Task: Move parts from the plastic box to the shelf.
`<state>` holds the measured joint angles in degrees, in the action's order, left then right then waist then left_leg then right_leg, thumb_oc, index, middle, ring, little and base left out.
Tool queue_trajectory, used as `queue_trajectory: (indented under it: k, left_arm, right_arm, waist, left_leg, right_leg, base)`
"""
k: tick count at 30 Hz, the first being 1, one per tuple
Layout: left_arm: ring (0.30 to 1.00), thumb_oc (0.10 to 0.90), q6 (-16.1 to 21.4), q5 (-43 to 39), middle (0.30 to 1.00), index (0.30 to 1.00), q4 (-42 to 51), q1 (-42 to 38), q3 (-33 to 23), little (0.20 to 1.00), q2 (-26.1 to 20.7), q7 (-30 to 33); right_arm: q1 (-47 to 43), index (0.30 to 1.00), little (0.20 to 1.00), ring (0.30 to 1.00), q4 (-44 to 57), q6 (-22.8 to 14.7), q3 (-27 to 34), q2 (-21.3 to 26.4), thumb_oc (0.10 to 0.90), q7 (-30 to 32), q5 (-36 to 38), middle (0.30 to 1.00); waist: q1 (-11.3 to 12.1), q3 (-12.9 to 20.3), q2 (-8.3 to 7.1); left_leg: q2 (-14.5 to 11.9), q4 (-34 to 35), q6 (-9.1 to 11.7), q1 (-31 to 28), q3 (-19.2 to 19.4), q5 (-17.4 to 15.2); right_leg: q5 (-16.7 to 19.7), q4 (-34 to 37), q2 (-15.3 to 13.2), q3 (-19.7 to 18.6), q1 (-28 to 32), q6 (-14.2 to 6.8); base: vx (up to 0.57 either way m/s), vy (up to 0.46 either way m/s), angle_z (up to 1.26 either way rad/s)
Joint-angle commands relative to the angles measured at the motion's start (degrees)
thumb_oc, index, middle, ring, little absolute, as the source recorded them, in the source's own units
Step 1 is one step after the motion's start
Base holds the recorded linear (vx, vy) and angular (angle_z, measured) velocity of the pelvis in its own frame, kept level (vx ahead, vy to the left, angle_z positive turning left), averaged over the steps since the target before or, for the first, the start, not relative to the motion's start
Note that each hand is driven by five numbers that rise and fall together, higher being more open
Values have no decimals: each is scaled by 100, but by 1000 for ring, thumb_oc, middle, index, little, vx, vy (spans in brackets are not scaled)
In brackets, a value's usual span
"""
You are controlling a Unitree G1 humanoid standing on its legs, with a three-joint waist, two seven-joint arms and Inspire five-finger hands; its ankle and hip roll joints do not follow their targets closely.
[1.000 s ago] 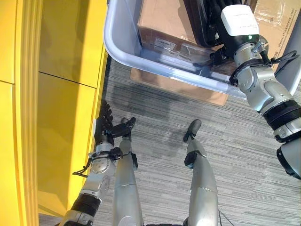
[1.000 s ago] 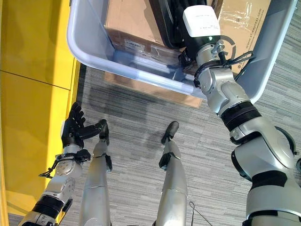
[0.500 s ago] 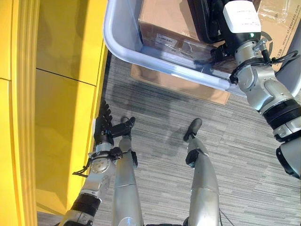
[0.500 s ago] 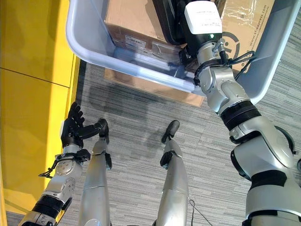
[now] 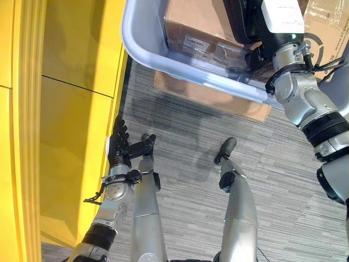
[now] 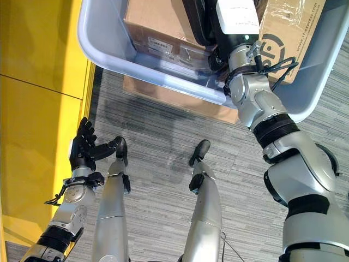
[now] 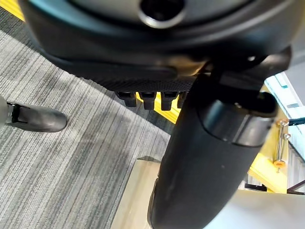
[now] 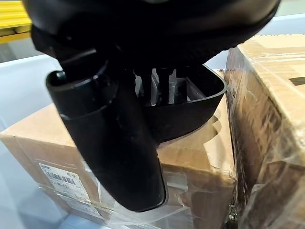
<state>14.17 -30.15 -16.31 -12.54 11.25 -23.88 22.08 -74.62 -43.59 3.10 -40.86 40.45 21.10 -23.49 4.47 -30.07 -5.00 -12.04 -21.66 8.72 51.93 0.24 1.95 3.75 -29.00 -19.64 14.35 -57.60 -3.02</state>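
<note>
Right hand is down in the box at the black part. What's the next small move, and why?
Probably curl the fingers round the black part and lift. The right hand reaches into the box, fingers over the part's rim, which rests on a carton. The left hand hangs open near the floor.

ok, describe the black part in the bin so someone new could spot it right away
Start at the translucent plastic box on a brown carton, beside the yellow shelf unit. Inside it sit brown cardboard boxes; the black part lies on top of the shorter one, just past the right hand. It is the only dark, curved, tray-like piece among the boxes.
</note>
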Motion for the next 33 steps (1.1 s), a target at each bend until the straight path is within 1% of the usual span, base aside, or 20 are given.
queue_trajectory:
  k: [1,6,8,11,13,16,17,20,27,28,33]
  left_arm:
    - [1000,900,434,167,1000,1000,655,257,-2,1000,-114,111]
    - [1000,900,460,155,1000,1000,675,262,30,1000,-135,109]
    - [1000,900,478,151,1000,1000,676,239,53,1000,-150,125]
    - [1000,900,484,149,1000,1000,668,226,67,1000,-153,123]
    - [1000,900,473,136,1000,1000,660,181,134,1000,-122,122]
    - [1000,900,469,126,1000,1000,626,162,156,1000,-120,110]
    - [1000,900,452,126,1000,1000,610,115,208,1000,-105,104]
    - [1000,900,442,116,1000,1000,582,81,267,1000,-79,93]
    - [1000,900,394,162,1000,1000,527,15,338,1000,-24,117]
    - [1000,900,376,184,1000,1000,502,-2,356,1000,2,130]
    - [1000,900,348,237,1000,1000,469,-45,397,1000,37,158]
  right_arm:
    - [-430,1000,1000,1000,-335,-13,-185,15,900,-27,165,1000]
    - [-397,1000,1000,1000,-610,-33,-210,-99,900,11,257,1000]
    - [-334,1000,1000,1000,-845,-47,-184,-217,900,36,376,1000]
    - [-272,1000,1000,1000,-962,-63,-183,-285,900,8,423,1000]
    - [-83,1000,1000,1000,-1254,-71,-95,-445,900,-6,605,1000]
    - [18,1000,1000,1000,-1412,-88,-28,-534,900,-16,722,1000]
    - [193,1000,1000,1000,-1595,-117,92,-696,900,-14,888,1000]
    - [376,1000,1000,1000,-1744,-145,200,-841,900,-23,1026,1000]
    - [805,1000,1000,1000,-1857,-180,334,-1133,900,-56,1149,1000]
    - [969,1000,1000,1000,-1880,-187,405,-1258,900,-63,1187,1000]
    - [1329,1000,1000,1000,-1916,-213,524,-1452,900,-42,1241,1000]
  waist:
    - [79,28,511]
    - [119,28,557]
    - [147,28,604]
    - [157,28,619]
    - [172,28,649]
    - [177,28,664]
    - [188,28,692]
    - [193,28,720]
    - [176,28,752]
    - [164,28,761]
    - [127,28,755]
  left_leg:
    - [-115,220,-164,-147,459,-133]
    - [-112,143,-177,-28,444,-140]
    - [-101,80,-187,53,415,-144]
    - [-93,56,-188,88,395,-149]
    - [-77,14,-196,124,392,-156]
    - [-69,-2,-200,128,394,-165]
    - [-63,-20,-208,132,393,-173]
    - [-54,-47,-216,144,392,-179]
    - [-46,-51,-228,162,392,-182]
    - [-45,-51,-227,174,394,-175]
    - [-39,-40,-234,169,402,-166]
  right_leg:
    - [-733,-1111,-27,-770,187,-666]
    - [-768,-1204,-41,-767,68,-652]
    - [-798,-1298,-54,-777,-16,-646]
    - [-820,-1329,-62,-776,-38,-641]
    - [-836,-1395,-60,-786,-70,-627]
    - [-845,-1414,-60,-796,-79,-622]
    - [-858,-1423,-59,-796,-81,-616]
    - [-872,-1441,-66,-796,-84,-613]
    - [-892,-1453,-67,-806,-88,-607]
    - [-894,-1449,-62,-808,-96,-605]
    - [-891,-1445,-70,-800,-92,-601]
  base:
    - [0,0,0]
    - [0,0,0]
    - [0,0,0]
    - [-2,3,6]
    - [-3,4,2]
    - [0,0,0]
    - [0,0,0]
    - [0,0,0]
    - [-1,1,0]
    - [0,0,0]
    - [0,0,0]
